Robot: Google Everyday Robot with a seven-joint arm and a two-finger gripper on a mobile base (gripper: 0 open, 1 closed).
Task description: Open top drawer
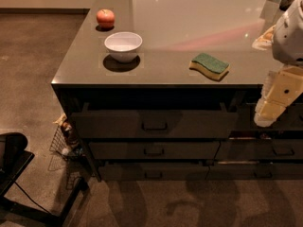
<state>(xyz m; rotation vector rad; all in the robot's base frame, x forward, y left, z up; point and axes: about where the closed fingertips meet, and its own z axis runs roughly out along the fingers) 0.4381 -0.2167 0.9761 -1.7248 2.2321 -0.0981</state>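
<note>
Three drawer fronts stack under the left part of the worktop [156,72]; the top drawer [113,124] is the uppermost and the tallest. Task status: the top drawer appears drawn out part way. Its front stands forward of the two shallower drawers [118,150] beneath it, and a dark gap shows between its upper edge and the worktop edge. The interior lies in shadow and cannot be read. Remaining work, as a judgement: a further pull to full extension, if one is required. The gripper [268,115] hangs at the right edge of the view, higher than the worktop and just past the right end of the top drawer front. It is well apart from the central handle [154,126] and does not touch it. The gripper is wide open. An apple [105,18], a bowl [123,45] and a sponge [209,65] rest on the worktop.
</note>
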